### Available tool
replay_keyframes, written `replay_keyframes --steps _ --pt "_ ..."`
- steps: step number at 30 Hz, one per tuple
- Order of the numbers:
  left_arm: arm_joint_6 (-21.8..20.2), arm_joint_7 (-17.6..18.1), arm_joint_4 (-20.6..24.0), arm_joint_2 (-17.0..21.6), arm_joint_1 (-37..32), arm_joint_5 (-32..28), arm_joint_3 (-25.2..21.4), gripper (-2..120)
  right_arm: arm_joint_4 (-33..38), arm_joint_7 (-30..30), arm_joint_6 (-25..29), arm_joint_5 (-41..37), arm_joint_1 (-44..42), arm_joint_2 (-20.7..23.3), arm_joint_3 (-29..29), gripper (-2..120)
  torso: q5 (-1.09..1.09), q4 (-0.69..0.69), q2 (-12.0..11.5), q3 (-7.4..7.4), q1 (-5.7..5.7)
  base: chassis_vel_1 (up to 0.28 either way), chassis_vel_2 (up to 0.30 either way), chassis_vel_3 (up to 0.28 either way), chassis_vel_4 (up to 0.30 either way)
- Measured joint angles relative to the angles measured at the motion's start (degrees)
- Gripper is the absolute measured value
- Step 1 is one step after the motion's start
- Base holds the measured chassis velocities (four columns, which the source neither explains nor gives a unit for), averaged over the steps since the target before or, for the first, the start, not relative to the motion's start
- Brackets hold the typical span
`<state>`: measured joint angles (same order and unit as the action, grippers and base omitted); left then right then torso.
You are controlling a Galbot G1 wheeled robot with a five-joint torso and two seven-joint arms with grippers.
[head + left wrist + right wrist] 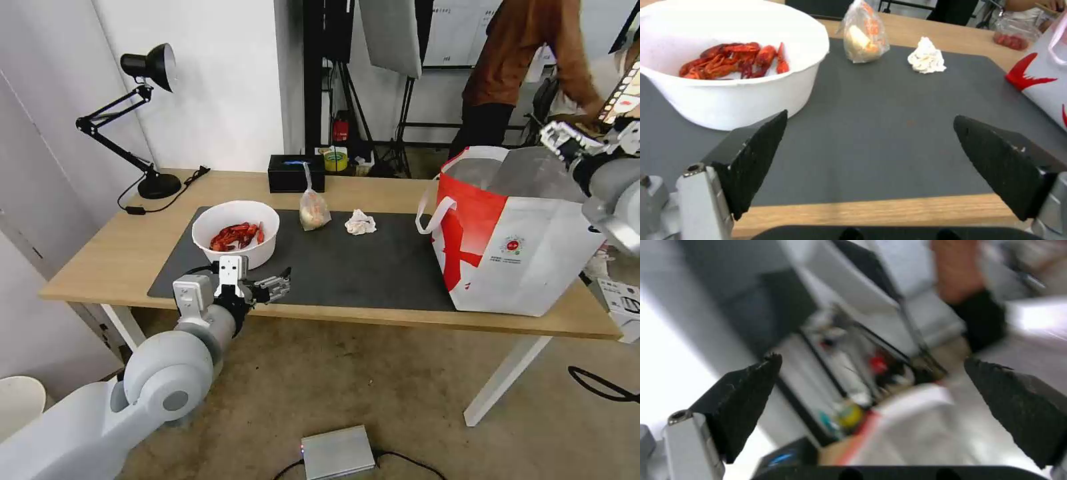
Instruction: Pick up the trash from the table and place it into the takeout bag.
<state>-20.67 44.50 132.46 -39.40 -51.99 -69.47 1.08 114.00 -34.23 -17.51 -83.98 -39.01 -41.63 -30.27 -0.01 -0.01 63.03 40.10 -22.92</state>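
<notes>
On the dark mat [373, 267] of the table [100, 260] stand a white bowl [235, 230] of red crayfish shells, a small knotted clear bag [313, 210] and a crumpled tissue [360, 223]. The takeout bag [520, 253] stands open at the right end. My left gripper [279, 287] hovers open at the table's front edge, just right of the bowl [729, 66], with the knotted bag [862, 33] and tissue [927, 58] ahead of it. A clear container with red scraps [1011, 35] shows beyond the takeout bag [1049, 90]. My right gripper [560, 137] hangs open and empty above the bag's far rim [871, 373].
A black desk lamp [143, 120] stands at the table's back left, its cord trailing on the wood. A black box [296, 172] and a tape roll [335, 160] sit at the back edge. A grey box [337, 452] lies on the floor in front.
</notes>
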Motion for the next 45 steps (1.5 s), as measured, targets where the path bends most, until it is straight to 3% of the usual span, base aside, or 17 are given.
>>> replay_keyframes --steps 4,9,19,26,37,45 --pt "0.04 -0.97 0.24 -0.24 -2.57 1.2 -2.22 100 4.0 13.72 3.28 8.54 -4.35 0.43 2.26 100 0.0 0.01 0.0 0.0 0.0 0.0 0.0 0.0 0.0" --pt "0.52 -1.59 0.46 -0.32 -4.52 2.2 -3.81 100 8.88 20.28 4.86 13.03 -7.95 0.65 4.58 100 -0.01 0.01 0.0 0.0 0.01 0.0 0.0 0.0 0.0" --pt "0.73 -1.83 0.3 -1.04 -5.26 3.5 -4.46 100 16.42 21.97 4.74 20.33 -18.25 1.34 8.76 100 -0.01 0.01 0.0 0.0 0.01 0.0 0.0 0.0 0.0" --pt "0.89 -2.85 0.03 -2.06 -8.33 6.43 -6.77 100 18.54 20.44 6.23 32.95 -30.66 -0.63 12.32 100 0.01 0.0 0.0 0.0 0.01 0.0 0.0 0.0 0.0" --pt "0.55 -4.28 -0.24 -2.12 -14.33 12.29 -10.0 100 19.39 18.04 6.26 42.15 -41.64 -1.87 11.96 100 0.01 0.0 0.0 0.0 0.01 0.0 0.0 0.0 0.0" --pt "0.83 -7.24 -1.25 -3.86 -20.51 18.99 -12.13 100 19.63 17.87 8.17 47.08 -50.53 -2.84 10.86 100 0.01 0.0 0.01 0.0 0.01 0.0 0.0 0.0 0.0"
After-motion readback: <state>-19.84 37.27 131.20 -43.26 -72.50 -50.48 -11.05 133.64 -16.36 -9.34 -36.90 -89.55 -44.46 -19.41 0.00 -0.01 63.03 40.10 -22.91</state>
